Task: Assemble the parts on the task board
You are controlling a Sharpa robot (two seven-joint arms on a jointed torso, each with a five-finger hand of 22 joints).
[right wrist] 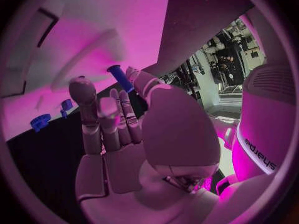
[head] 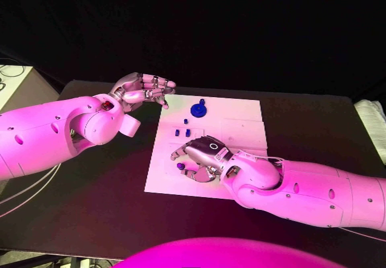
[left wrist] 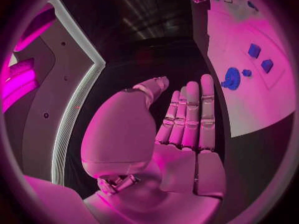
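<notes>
The right hand (head: 201,158) hovers above the white rectangular task board (head: 241,128), pinching a small blue cylindrical peg (right wrist: 119,76); its fingers hide the board beneath. "Sharpa" reads on its arm. The left hand (head: 143,89) hovers empty, fingers loosely apart, beside the board's far corner on the black worktop (head: 96,218).

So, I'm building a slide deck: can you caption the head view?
Right hand held over the white task board near a small blue part; left hand raised beside the board's far corner.
</notes>
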